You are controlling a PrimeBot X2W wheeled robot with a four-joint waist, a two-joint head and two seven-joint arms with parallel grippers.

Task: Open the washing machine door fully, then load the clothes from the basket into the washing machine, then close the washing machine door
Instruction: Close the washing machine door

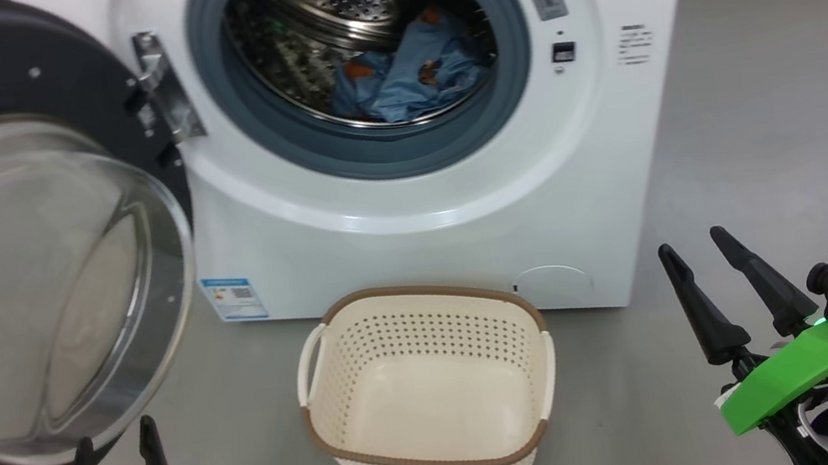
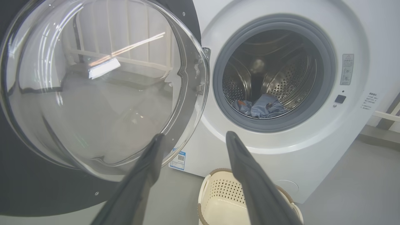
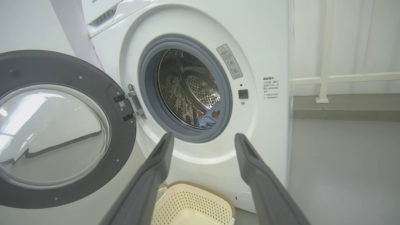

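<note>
Once loaded, left only with shutting washing machine door point(image 1: 5, 279): swung out to near left, glass bowl facing right and near; round, so no long axis. Clothes point(image 1: 408, 76) low in washing machine point(image 1: 414, 232) drum; basket point(image 1: 424, 290) empty on near floor. Left hand point(image 1: 116, 438), right hand point(image 1: 693, 243) spread wide, empty. Risks: clipping bowl with left hand just beneath; pushing near hinge, failing to latch.

Head view looks down from close above on the washing machine point(image 1: 425, 247) and basket point(image 1: 424, 291); both wrist views face them from lower down.
</note>
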